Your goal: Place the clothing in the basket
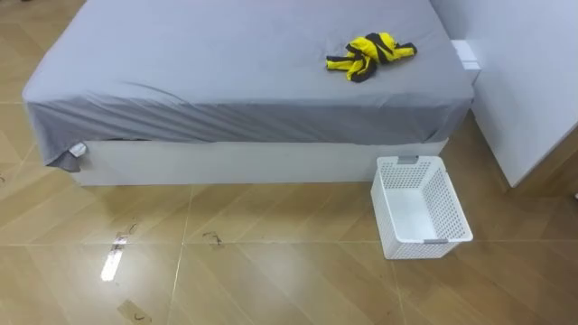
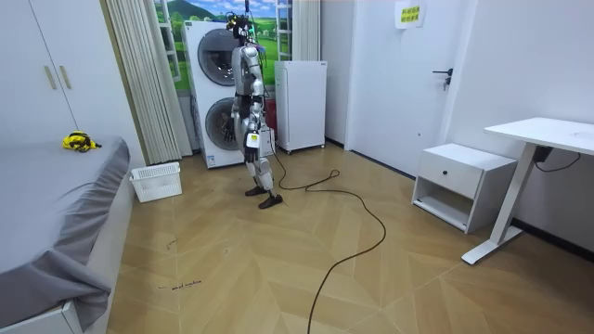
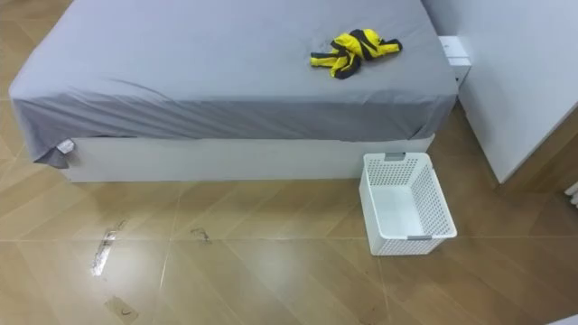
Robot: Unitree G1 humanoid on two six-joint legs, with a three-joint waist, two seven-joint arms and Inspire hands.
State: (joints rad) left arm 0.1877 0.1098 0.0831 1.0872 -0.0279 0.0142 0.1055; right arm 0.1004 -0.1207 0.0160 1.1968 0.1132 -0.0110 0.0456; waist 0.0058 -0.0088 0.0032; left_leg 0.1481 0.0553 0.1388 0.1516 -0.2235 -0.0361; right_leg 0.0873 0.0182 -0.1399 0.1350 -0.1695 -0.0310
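Approach looks to be the step in hand: the robot stands on the wooden floor (image 1: 271, 262) in front of 2 stacked washing machines (image 2: 215, 102), facing the bed (image 1: 226, 72) from several steps back, and nothing has been picked up yet. Its left robot hand (image 2: 251, 139) hangs low at its side in the room view. Whether that hand is open or closed cannot be told, and nothing can be seen in it.

To do this well, the robot would likely cross the bare floor and aim to its right of the bed's middle. It should stop just left of the white basket (image 1: 451, 213), which sits empty on the floor against the bed's base, and avoid kicking it. From there it needs to get its body close to the mattress edge, since the reach goes well in over the grey sheet. A grasp taken from above on the thick middle of the bundle should lift all of it at once. The basket would then be right below and to the side for the drop.

The clothes (image 1: 368, 54), a crumpled yellow and black bundle, lie on the bed near its far right corner. They are beyond the basket and well apart from the robot hand.
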